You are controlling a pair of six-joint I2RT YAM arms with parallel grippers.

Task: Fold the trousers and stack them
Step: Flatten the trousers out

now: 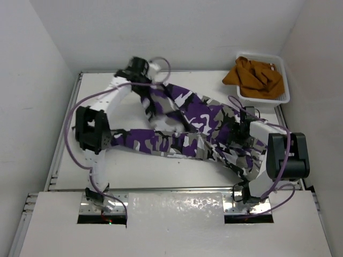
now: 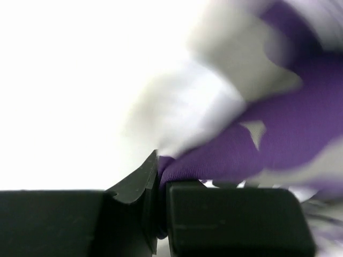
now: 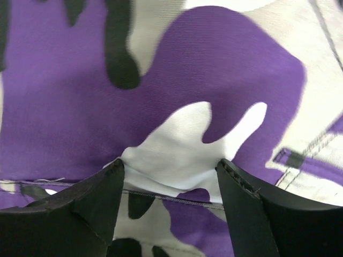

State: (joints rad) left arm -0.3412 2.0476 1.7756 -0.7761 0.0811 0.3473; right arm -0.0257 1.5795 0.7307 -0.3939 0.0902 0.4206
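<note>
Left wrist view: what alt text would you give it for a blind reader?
The black left hand, at the bottom edge, is shut on a purple fold of the camouflage trousers. The cloth runs blurred to the upper right against glaring white.

Blocked across the middle of the surface (image 1: 161, 171) by the trousers (image 1: 187, 128), spread from the left side to the near-right edge. Open along the near edge, in a bare strip before the trousers. Open too at the middle of the far edge, between trousers and white basket (image 1: 285, 88). Taken at the far-right corner by that basket, with an orange-brown garment (image 1: 254, 75) heaped inside. Crowded at the left edge by the left arm (image 1: 91, 131), at the right edge by the right arm (image 1: 286, 155). Walled in close on left, far and right.
</note>
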